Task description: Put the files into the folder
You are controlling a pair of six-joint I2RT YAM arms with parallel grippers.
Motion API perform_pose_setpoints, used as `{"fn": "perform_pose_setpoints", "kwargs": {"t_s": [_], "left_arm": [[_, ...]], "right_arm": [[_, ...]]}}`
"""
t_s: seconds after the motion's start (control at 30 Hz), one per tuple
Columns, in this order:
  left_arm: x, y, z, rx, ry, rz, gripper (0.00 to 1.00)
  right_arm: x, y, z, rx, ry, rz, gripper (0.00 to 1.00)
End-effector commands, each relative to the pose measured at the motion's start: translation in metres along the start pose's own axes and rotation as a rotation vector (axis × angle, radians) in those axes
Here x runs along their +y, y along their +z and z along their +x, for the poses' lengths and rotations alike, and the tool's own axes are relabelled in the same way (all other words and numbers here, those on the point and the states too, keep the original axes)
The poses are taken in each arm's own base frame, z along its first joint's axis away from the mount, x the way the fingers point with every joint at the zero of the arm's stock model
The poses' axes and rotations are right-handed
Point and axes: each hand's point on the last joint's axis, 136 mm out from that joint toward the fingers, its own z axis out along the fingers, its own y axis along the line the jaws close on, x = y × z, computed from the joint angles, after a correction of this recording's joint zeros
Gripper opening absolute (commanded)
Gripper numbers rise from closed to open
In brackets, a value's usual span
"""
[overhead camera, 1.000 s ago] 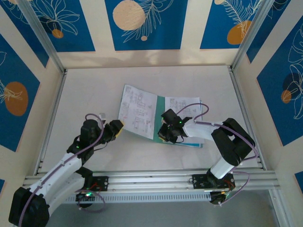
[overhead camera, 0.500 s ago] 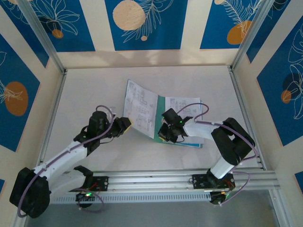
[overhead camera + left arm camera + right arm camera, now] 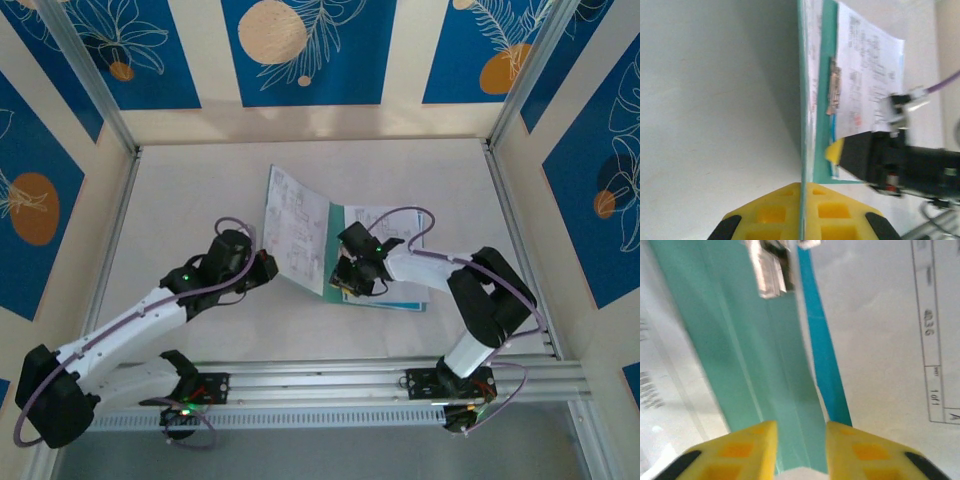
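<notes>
Teal folder (image 3: 338, 232) open at centre of the desk (image 3: 200, 190), top view. Left flap (image 3: 298, 230) raised and tilted, printed white paper against its inner face; right half flat on the desk. Files (image 3: 385, 228) on that flat half, right of centre, printed side up.

Left claw (image 3: 264, 268) at the lower left edge of the flap, clamped on it. Left wrist view: flap seen edge-on as a thin teal line up the middle of the frame, pinched between yellow fingers (image 3: 830, 210) at the bottom edge. Metal clip (image 3: 834, 92) on the teal inner face, just right of that line.

Right claw (image 3: 343, 287) at the lower edge of the folder, near the fold. Right wrist view: yellow fingers narrowly parted, nothing gripped. Beyond them: teal cover at left and centre, strip of blue sheet (image 3: 822, 355) beside it, white printed paper at right.
</notes>
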Motion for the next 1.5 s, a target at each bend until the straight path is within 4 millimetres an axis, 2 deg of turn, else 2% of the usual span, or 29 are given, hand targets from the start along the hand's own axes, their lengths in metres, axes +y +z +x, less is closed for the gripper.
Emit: {"fn": "perform_pose_setpoints", "kwargs": {"t_s": [0.0, 0.1, 0.17, 0.23, 0.37, 0.43, 0.5, 0.6, 0.7, 1.03, 1.23, 1.47], "left_arm": [[0.026, -0.021, -0.005, -0.055, 0.072, -0.163, 0.00], [0.033, -0.036, -0.006, -0.074, 0.095, -0.208, 0.00], [0.035, -0.047, -0.007, -0.096, 0.100, -0.220, 0.00], [0.034, -0.057, -0.006, -0.111, 0.107, -0.222, 0.00], [0.025, -0.061, -0.001, -0.116, 0.114, -0.191, 0.00], [0.017, -0.056, 0.005, -0.107, 0.122, -0.166, 0.00], [0.010, -0.052, 0.010, -0.105, 0.133, -0.155, 0.00], [0.002, -0.047, 0.015, -0.107, 0.150, -0.150, 0.00], [-0.003, -0.042, 0.018, -0.106, 0.161, -0.151, 0.00], [-0.007, -0.039, 0.022, -0.110, 0.161, -0.154, 0.00], [-0.006, -0.037, 0.024, -0.113, 0.152, -0.149, 0.00], [-0.004, -0.038, 0.024, -0.129, 0.134, -0.152, 0.00]], "right_arm": [[0.024, -0.042, -0.001, -0.048, -0.070, -0.058, 0.41], [0.023, -0.070, -0.005, -0.092, -0.054, -0.100, 0.43], [0.010, -0.082, -0.008, -0.108, -0.015, -0.117, 0.43], [-0.016, -0.090, -0.013, -0.131, 0.051, -0.109, 0.40], [-0.069, -0.092, -0.016, -0.149, 0.205, -0.097, 0.30], [-0.083, -0.087, -0.013, -0.138, 0.257, -0.117, 0.29], [-0.087, -0.079, -0.008, -0.123, 0.275, -0.114, 0.28], [-0.085, -0.063, -0.002, -0.089, 0.278, -0.109, 0.26], [-0.073, -0.052, 0.001, -0.072, 0.255, -0.088, 0.25], [-0.014, -0.013, 0.000, -0.013, 0.217, -0.079, 0.18], [-0.012, 0.018, 0.008, 0.043, 0.260, -0.047, 0.13], [-0.027, 0.032, 0.025, 0.076, 0.291, 0.056, 0.11]]}}
